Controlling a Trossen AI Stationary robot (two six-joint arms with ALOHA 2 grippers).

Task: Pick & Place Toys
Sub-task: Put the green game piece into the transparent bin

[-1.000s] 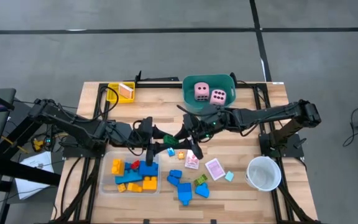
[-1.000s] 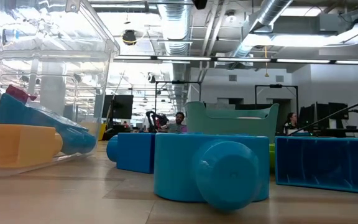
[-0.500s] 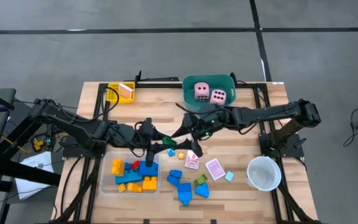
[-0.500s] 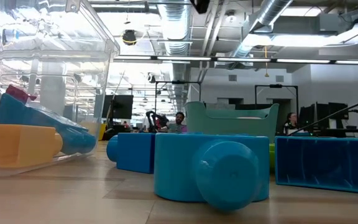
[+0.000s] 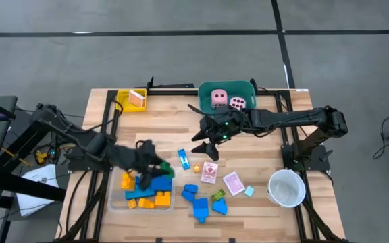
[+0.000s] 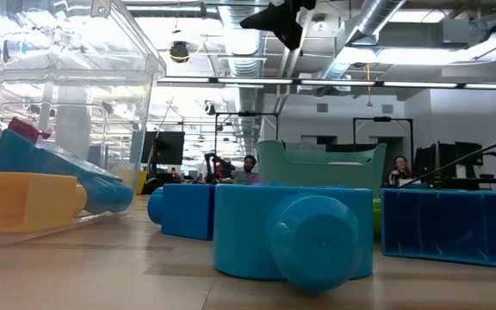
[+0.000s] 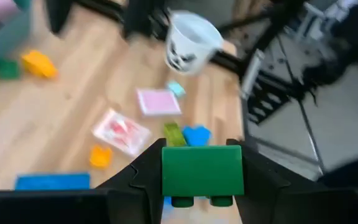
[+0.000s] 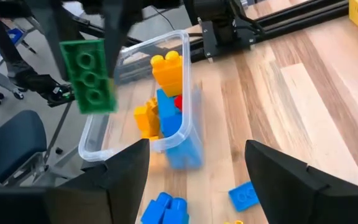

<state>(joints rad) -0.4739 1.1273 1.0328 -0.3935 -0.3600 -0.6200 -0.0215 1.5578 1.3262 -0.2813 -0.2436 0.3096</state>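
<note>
My left gripper (image 5: 159, 169) is shut on a green block (image 7: 202, 171), which also shows in the high view (image 5: 166, 169) and the right wrist view (image 8: 89, 76), above the clear tray (image 5: 117, 202). That tray holds several blue, yellow-orange and red blocks. My right gripper (image 5: 204, 146) hangs open over the table's middle with nothing between its fingers (image 8: 126, 171). Loose blue blocks (image 5: 198, 202), a small yellow block (image 5: 196, 167) and pink-white cards (image 5: 209, 172) lie flat on the wood. Two pink dice (image 5: 227, 101) rest in the teal tub (image 5: 204, 108). My left gripper pinches the green block between its two fingers, which press on two opposite sides (image 7: 166, 174). The fingers slant downward, coming from the table's left. The block is lifted clear over the clear tray, its hollow underside pointing toward the table's right.
A white cup (image 5: 287, 187) stands near the right front corner. A yellow tray (image 5: 123, 101) sits at the far left. Black frame rails run along the table's far edge and both sides. Bare wood shows between the teal tub and the cards.
The green block, a second ago between both grippers at the table's middle, has gone with my left gripper toward the left and near edges, and now hangs over the clear tray. My right gripper has drawn back toward the far edge.
</note>
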